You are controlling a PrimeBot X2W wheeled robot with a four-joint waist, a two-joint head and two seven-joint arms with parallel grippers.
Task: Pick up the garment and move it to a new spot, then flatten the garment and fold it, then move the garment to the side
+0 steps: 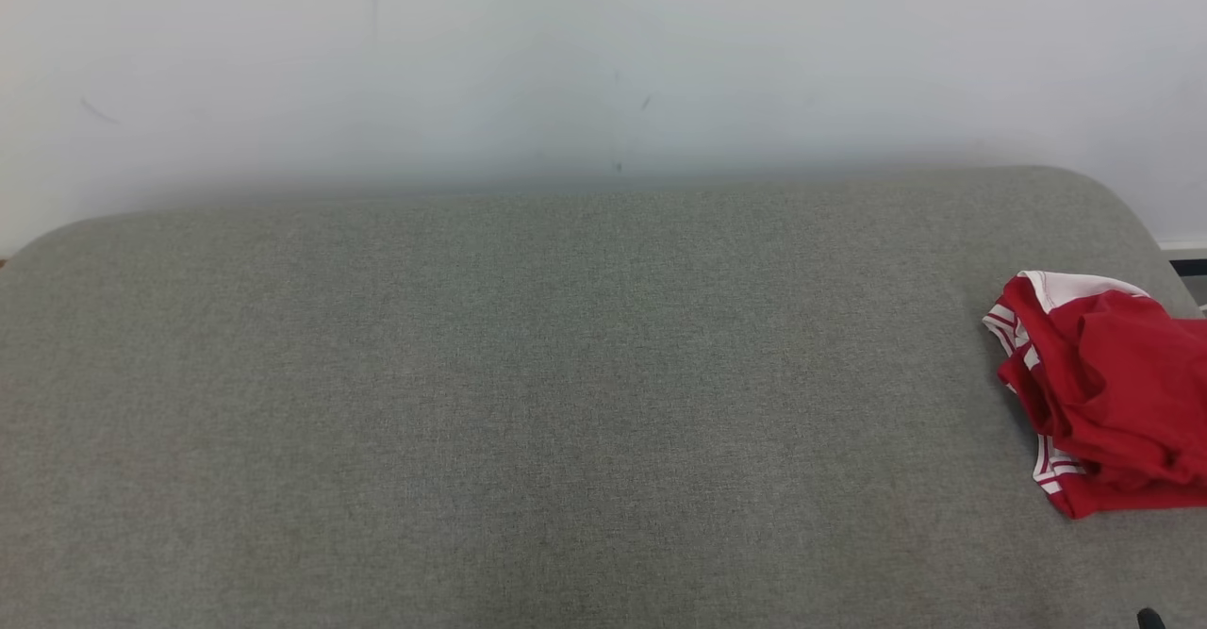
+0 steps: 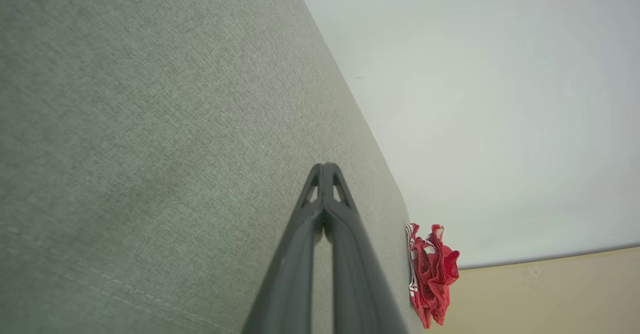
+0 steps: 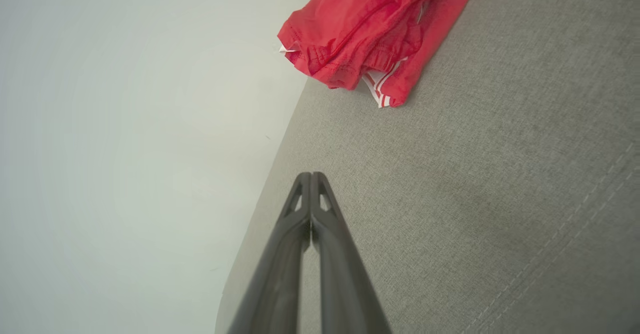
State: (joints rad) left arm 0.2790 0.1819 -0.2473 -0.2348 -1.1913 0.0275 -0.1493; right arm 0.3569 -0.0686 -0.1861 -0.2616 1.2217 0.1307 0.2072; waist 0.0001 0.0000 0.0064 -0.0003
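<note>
grey cushion (image 1: 566,403), red garment (image 1: 1113,393) bunched (right edge); left gripper (image 2: 325,166), right gripper (image 3: 311,175) both closed.

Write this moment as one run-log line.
garment: bunched, right end of grey cushion | left gripper: shut, empty | right gripper: shut, empty

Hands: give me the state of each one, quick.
Left hand: closed, holding nothing.
Right hand: closed, holding nothing.
</note>
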